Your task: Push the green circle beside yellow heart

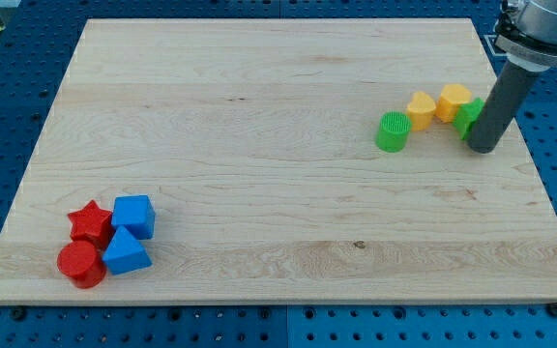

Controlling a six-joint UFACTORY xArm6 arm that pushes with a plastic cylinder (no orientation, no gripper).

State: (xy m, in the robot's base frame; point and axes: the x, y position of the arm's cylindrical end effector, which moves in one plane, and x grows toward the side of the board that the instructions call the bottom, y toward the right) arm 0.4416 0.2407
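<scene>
The green circle [392,131] lies at the board's right, touching the left side of the yellow heart. Another yellow block [454,101], a hexagon, sits just right of that one. A second green block [467,117] is partly hidden behind my rod. My tip [483,147] rests on the board right of this row, against the hidden green block and about 90 px right of the green circle.
At the lower left sits a cluster: a red star [90,221], a red round block [80,264], a blue cube [134,215] and a blue triangular block [126,252]. The wooden board [259,145] lies on a blue perforated table.
</scene>
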